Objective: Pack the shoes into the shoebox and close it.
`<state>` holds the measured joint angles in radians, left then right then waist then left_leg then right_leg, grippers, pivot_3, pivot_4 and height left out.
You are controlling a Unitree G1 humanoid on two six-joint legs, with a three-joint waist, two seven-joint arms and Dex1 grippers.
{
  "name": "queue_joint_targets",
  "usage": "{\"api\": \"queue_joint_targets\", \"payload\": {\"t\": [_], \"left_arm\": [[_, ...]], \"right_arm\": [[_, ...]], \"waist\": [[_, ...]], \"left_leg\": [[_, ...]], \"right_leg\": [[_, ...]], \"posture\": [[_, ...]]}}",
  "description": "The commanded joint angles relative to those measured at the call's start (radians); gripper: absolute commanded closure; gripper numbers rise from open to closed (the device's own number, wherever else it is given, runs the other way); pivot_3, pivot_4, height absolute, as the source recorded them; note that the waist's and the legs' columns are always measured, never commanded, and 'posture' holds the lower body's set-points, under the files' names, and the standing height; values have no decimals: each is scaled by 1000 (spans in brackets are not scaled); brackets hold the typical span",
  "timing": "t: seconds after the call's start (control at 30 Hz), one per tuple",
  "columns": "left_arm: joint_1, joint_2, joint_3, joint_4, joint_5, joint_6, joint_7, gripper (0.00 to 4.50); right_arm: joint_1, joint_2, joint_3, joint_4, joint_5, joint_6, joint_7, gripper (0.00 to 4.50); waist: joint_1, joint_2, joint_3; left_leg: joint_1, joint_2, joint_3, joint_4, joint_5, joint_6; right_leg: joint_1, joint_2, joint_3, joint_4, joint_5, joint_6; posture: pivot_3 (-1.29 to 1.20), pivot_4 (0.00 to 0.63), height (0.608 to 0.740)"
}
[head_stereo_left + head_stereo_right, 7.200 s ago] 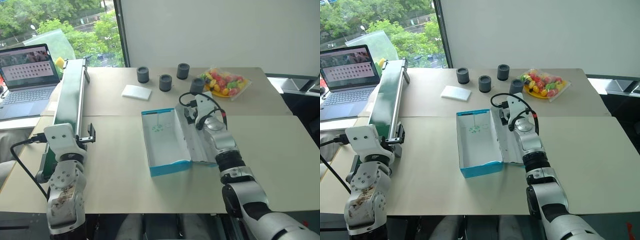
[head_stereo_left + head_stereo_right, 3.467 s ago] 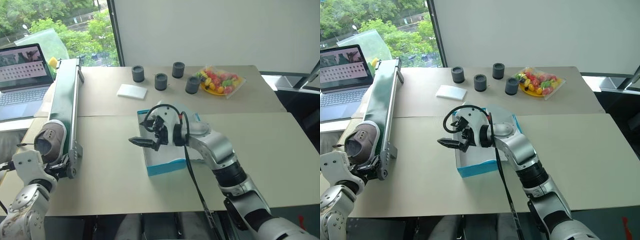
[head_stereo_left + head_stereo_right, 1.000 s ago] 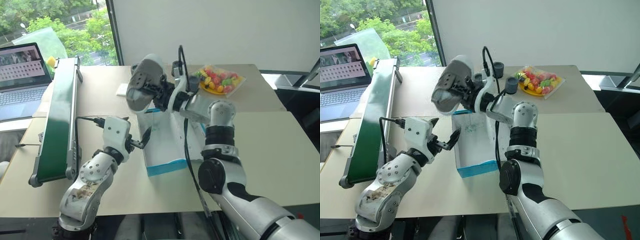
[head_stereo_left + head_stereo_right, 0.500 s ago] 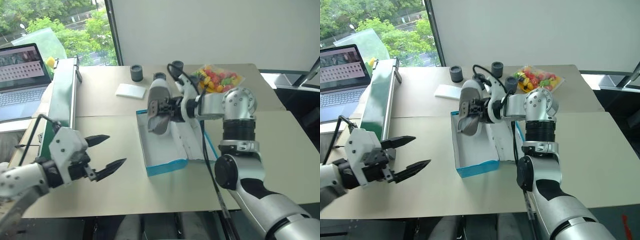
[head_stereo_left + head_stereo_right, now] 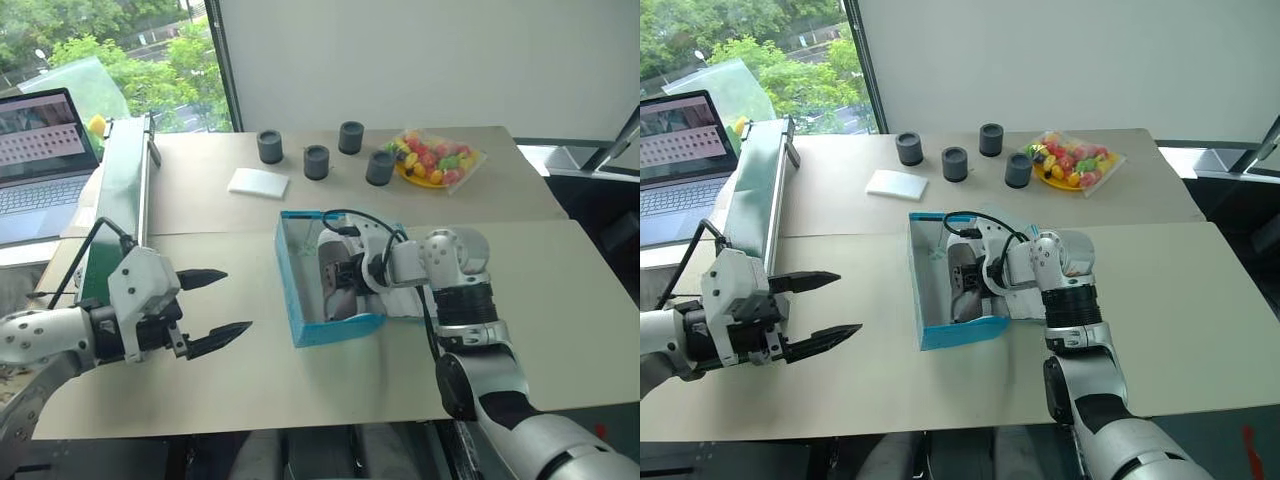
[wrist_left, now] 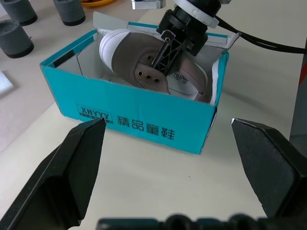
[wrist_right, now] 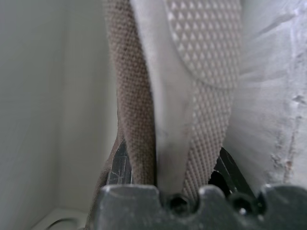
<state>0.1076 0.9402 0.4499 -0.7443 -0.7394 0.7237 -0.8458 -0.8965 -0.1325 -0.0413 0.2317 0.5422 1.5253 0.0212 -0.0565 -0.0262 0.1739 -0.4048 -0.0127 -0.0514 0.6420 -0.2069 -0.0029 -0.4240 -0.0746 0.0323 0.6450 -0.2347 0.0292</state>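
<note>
The cyan shoebox (image 5: 340, 329) stands open in the middle of the table, its lid (image 5: 408, 300) folded out to the right. One grey-taupe shoe (image 6: 136, 67) with a pale sole lies tilted on its side inside it. My right gripper (image 5: 346, 276) reaches down into the box and is shut on the shoe's upper edge; in the right wrist view the shoe's sole (image 7: 206, 57) sits between the fingers, next to the white wall. Left of the box, above the table and apart from it, my left gripper (image 5: 238, 299) hangs open and holds nothing.
A green conveyor (image 5: 125, 210) runs along the table's left side, with a laptop (image 5: 45, 150) beyond it. At the back lie a flat white pad (image 5: 258, 182), several dark cylinders (image 5: 316, 160) and a plate of colourful sweets (image 5: 432, 160).
My right gripper has carried the shoe down from high above the box into it. The left gripper has drawn back to the left, away from the box, and stays open.
</note>
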Motion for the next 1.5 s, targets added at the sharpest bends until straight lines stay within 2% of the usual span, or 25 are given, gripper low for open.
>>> {"api": "queue_joint_targets", "payload": {"t": [0.03,0.13,0.17,0.2,0.3,0.33,0.4,0.63,0.87,0.97,1.07,1.13,1.2,1.23,1.3,1.33,1.5], "left_arm": [[-5,-2,0,-21,6,-30,4,32],[-8,-3,-4,-27,6,-31,12,32],[-9,-4,-5,-29,5,-31,14,0],[-8,-4,-5,-31,5,-31,16,0],[-4,-5,-2,-34,4,-32,18,0],[-2,-5,-1,-35,4,-33,18,0],[2,-6,2,-36,4,-34,18,0],[6,-4,6,-26,13,-43,13,0],[6,-60,-19,5,83,-71,98,0],[-30,-181,-53,20,169,-79,289,0],[-67,-346,-71,26,271,-67,523,0],[-91,-448,-67,32,333,-48,666,0],[-90,-509,-61,39,410,-35,772,0],[-87,-552,-30,50,433,-14,837,0],[-73,-589,2,66,469,5,895,0],[-41,-576,-9,75,493,5,884,0],[44,-566,10,100,512,-14,840,0]], "right_arm": [[-16,10,13,-16,-21,-26,40,4049],[-24,31,-3,-8,-30,-11,52,4049],[-26,39,-12,-7,-33,-9,53,3123],[-29,47,-25,-6,-34,-5,54,3068],[-43,63,-40,-7,-43,3,56,2070],[-49,67,-43,-7,-45,4,59,1608],[-68,78,-58,-10,-48,0,63,1062],[-132,84,-52,-53,-71,-55,83,1062],[-179,20,55,-151,-104,-282,207,1062],[-115,-43,157,-250,-130,-465,342,1062],[-37,-81,194,-354,-110,-588,464,1062],[25,-111,217,-424,-96,-678,561,1062],[98,-139,240,-480,-83,-748,655,1062],[156,-178,286,-502,-107,-830,731,1062],[226,-228,348,-516,-147,-934,819,1062],[248,-231,362,-508,-154,-963,836,1062],[292,-184,377,-443,-167,-1038,842,1062]], "waist": [[-3,0,0],[-7,0,0],[-9,0,0],[-11,0,0],[-12,0,0],[-12,0,0],[-12,0,0],[-10,0,0],[-10,0,0],[-8,0,0],[-1,-1,0],[10,-2,-1],[12,-2,-1],[15,-2,-1],[16,-4,-2],[14,-5,-2],[13,-5,-2]], "left_leg": [[0,0,0,0,0,0],[0,0,0,0,0,0],[0,0,0,0,0,0],[0,0,0,0,0,0],[1,1,0,0,0,0],[1,1,0,0,0,0],[1,1,0,0,0,0],[-1,0,0,0,0,0],[-1,0,0,0,0,0],[0,0,0,0,0,0],[0,0,0,0,0,0],[-1,0,-1,1,0,0],[-1,0,-1,1,0,0],[-1,0,-1,1,0,0],[1,0,-1,1,-1,0],[1,0,-1,1,-1,0],[3,0,-1,1,0,0]], "right_leg": [[0,0,0,0,0,0],[0,0,0,0,0,0],[0,0,0,0,0,0],[0,0,0,0,0,0],[0,1,1,1,0,0],[0,1,1,1,0,0],[0,1,1,1,0,0],[-1,0,1,0,0,0],[-1,0,1,0,0,0],[-1,0,1,0,0,0],[0,-1,1,0,0,1],[0,-1,1,0,1,1],[0,-1,1,1,1,1],[0,-2,1,1,1,1],[1,-2,1,1,1,1],[1,-1,1,0,1,1],[1,-1,4,2,1,0]], "posture": [[0,150,727],[0,150,727],[0,150,727],[0,150,727],[0,150,727],[0,150,727],[0,150,727],[0,150,727],[0,150,727],[0,150,727],[0,150,727],[0,150,727],[0,150,727],[0,150,727],[0,150,727],[0,150,727],[0,150,727]]}}
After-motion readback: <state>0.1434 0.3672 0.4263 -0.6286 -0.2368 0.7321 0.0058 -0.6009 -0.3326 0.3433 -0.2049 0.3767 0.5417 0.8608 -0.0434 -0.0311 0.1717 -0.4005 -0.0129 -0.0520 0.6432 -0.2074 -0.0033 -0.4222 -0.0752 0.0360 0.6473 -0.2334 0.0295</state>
